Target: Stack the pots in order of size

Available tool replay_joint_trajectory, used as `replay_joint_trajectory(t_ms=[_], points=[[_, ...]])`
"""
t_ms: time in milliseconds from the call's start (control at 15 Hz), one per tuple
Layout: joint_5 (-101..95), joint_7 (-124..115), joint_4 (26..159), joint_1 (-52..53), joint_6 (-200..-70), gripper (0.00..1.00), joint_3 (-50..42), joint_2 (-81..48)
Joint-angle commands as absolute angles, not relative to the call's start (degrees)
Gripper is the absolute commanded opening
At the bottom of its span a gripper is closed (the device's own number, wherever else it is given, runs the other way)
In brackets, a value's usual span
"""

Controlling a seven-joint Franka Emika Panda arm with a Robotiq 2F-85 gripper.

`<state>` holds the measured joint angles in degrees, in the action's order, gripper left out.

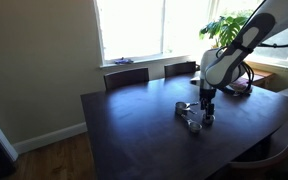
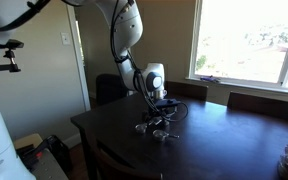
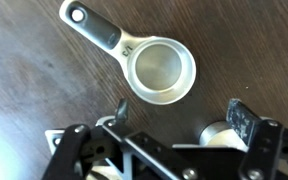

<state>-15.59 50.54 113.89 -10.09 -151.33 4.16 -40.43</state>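
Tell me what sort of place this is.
Most likely a home dining room: a dark wooden table with chairs tucked along its far side, a large sunny window, and a houseplant by the glass.

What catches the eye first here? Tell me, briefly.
The gripper hangs low over the dark table, beside the small silver measuring cups. In the wrist view a round measuring cup with a dark handle lies on the wood just beyond the parted fingers. A bright window lights the room behind.
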Motion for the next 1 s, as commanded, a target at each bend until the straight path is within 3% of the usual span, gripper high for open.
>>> replay_joint_trajectory(t_ms=[0,267,933], points=[[-16.77,54.41,116.14,-11.28,-153.47,1.0,3.42,-36.97],[-23.12,58.62,113.46,-9.06,-150.82,1.0,-1.0,-37.78],[-24.97,73.61,102.94,-8.1,-140.78,1.0,-1.74,-45.04]])
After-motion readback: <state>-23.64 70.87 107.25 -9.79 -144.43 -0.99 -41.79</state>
